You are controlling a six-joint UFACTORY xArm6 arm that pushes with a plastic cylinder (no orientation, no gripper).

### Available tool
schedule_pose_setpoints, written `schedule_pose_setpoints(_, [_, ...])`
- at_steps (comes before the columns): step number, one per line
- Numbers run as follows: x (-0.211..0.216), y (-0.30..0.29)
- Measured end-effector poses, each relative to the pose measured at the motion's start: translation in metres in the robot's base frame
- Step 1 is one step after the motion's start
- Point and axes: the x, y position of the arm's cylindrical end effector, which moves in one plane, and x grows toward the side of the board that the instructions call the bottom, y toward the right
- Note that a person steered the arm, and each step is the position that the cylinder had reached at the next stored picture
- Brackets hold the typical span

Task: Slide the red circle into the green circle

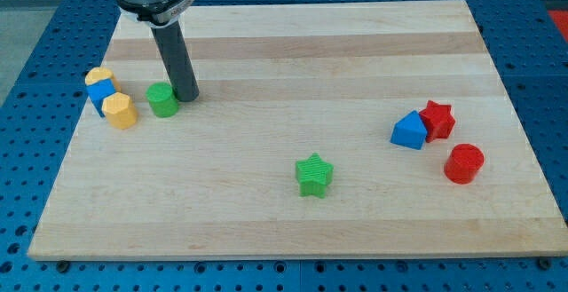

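Pale wooden bench [293,212] lies on a blue perforated base [35,43]. No jaws exist; my tip [187,96] rests just right of the green circle [162,99]. Far across, the red circle [463,163] sits at the view's right. Rod mount is cropped at top.

Bright, even overhead light, sharp focus throughout, soft short shadows under the blocks, no glare or blur.
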Motion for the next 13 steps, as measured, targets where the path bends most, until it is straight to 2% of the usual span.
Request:
schedule_pose_setpoints(2, [-0.002,-0.037])
schedule_pose_setpoints(3, [-0.021,-0.001])
schedule_pose_setpoints(4, [-0.046,0.095])
schedule_pose_setpoints(6, [-0.060,0.382])
schedule_pose_setpoints(7, [0.000,0.459])
schedule_pose_setpoints(8, [0.082,0.455])
schedule_pose_setpoints(9, [0.127,0.430])
schedule_pose_setpoints(10, [0.115,0.415])
schedule_pose_setpoints(11, [0.119,0.374])
schedule_pose_setpoints(13, [0.177,0.365])
